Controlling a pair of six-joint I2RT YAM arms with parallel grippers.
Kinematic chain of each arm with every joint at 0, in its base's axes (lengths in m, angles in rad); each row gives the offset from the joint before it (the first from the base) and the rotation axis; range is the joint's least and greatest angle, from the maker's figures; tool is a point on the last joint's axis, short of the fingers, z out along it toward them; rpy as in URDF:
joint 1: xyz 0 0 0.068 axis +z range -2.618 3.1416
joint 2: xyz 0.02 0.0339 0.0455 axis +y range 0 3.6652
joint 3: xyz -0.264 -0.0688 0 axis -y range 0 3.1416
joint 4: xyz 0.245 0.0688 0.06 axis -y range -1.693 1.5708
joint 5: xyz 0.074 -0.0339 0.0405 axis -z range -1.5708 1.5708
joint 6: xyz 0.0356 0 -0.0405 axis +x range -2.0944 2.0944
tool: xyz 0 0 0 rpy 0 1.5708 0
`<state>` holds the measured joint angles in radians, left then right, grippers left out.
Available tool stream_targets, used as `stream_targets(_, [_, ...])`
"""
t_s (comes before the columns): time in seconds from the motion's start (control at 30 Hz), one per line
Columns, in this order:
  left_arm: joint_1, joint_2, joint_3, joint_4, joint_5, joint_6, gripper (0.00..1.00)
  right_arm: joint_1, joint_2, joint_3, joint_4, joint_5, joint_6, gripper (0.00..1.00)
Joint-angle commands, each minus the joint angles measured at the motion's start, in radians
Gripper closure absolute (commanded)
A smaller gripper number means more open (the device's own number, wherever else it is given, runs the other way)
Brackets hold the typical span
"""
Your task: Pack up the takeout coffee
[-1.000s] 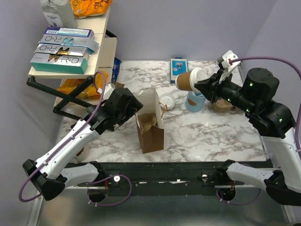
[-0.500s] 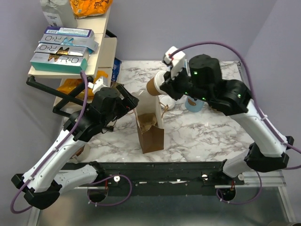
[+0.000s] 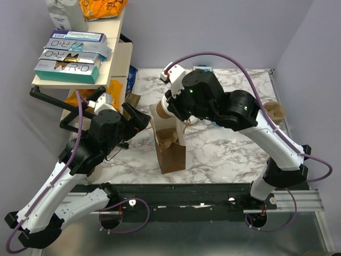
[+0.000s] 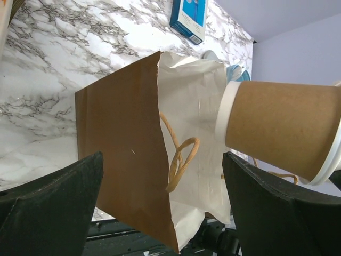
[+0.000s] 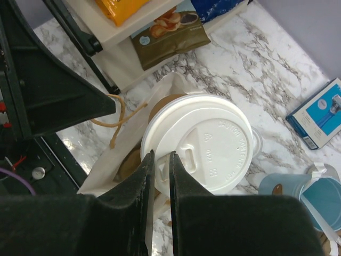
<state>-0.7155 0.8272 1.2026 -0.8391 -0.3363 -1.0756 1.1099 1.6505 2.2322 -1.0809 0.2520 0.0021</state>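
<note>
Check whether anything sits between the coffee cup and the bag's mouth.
Nothing solid that I can see. The coffee cup is right at the open mouth of the paper bag. Only the bag's twine handle loops across the opening near the cup's base, and it could snag.

On the far-left shelf (image 3: 112, 32) I read large letters "R O" on each of the stacked blue-and-white boxes (image 3: 69, 56). The white lid (image 5: 205, 144) carries raised lettering that I cannot make out.
</note>
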Motion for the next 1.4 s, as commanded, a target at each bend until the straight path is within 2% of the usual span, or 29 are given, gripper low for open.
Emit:
stream_targets(0.0, [0.001, -0.03, -0.023, 0.012, 0.013, 0.025, 0.01, 0.031, 0.066, 0.035, -0.086, 0.073, 0.071, 0.99])
stream_targets(0.17, [0.002, -0.048, -0.054, 0.035, 0.02, 0.034, 0.01, 0.036, 0.08, -0.034, -0.093, 0.089, 0.128, 0.99])
stream_targets(0.33, [0.002, -0.05, -0.092, 0.075, 0.033, 0.037, 0.01, 0.036, 0.087, -0.112, -0.024, 0.067, 0.09, 0.99])
stream_targets(0.43, [0.001, -0.046, -0.119, 0.124, 0.036, 0.036, 0.02, 0.034, 0.118, -0.105, -0.01, 0.063, 0.075, 0.99])
stream_targets(0.53, [0.001, -0.028, -0.136, 0.175, 0.026, 0.034, 0.1, 0.033, 0.143, -0.095, -0.005, 0.056, 0.078, 0.99])
stream_targets(0.57, [0.002, -0.014, -0.138, 0.196, 0.019, 0.036, 0.17, 0.031, 0.146, -0.095, -0.001, 0.055, 0.09, 0.99])
stream_targets(0.63, [0.002, 0.001, -0.138, 0.215, 0.025, 0.032, 0.26, 0.021, 0.149, -0.114, 0.009, 0.044, 0.102, 0.99])
stream_targets(0.67, [0.002, 0.012, -0.14, 0.227, 0.023, 0.032, 0.38, 0.018, 0.144, -0.124, 0.019, 0.037, 0.113, 0.99])
stream_targets(0.83, [0.002, 0.024, -0.149, 0.23, 0.002, 0.019, 0.69, -0.01, 0.12, -0.206, 0.075, 0.001, 0.13, 0.99])
stream_targets(0.87, [0.002, 0.029, -0.15, 0.227, 0.002, 0.017, 0.79, -0.013, 0.117, -0.226, 0.084, -0.009, 0.133, 0.99])
stream_targets(0.93, [0.002, 0.027, -0.155, 0.225, 0.017, 0.022, 0.89, -0.027, 0.114, -0.241, 0.093, -0.014, 0.134, 0.99])
stream_targets(0.97, [0.001, 0.023, -0.158, 0.218, 0.025, 0.014, 0.99, -0.033, 0.114, -0.25, 0.102, -0.019, 0.134, 0.99])
stream_targets(1.13, [0.001, -0.02, -0.207, 0.235, 0.068, -0.007, 1.0, -0.061, 0.097, -0.316, 0.153, -0.039, 0.112, 0.99])
stream_targets(1.27, [0.002, -0.017, -0.212, 0.235, 0.092, -0.021, 1.0, -0.061, 0.094, -0.371, 0.229, -0.135, 0.02, 0.99])
stream_targets(1.37, [0.001, -0.008, -0.216, 0.241, 0.123, -0.027, 1.0, -0.062, 0.106, -0.381, 0.225, -0.12, -0.028, 0.99])
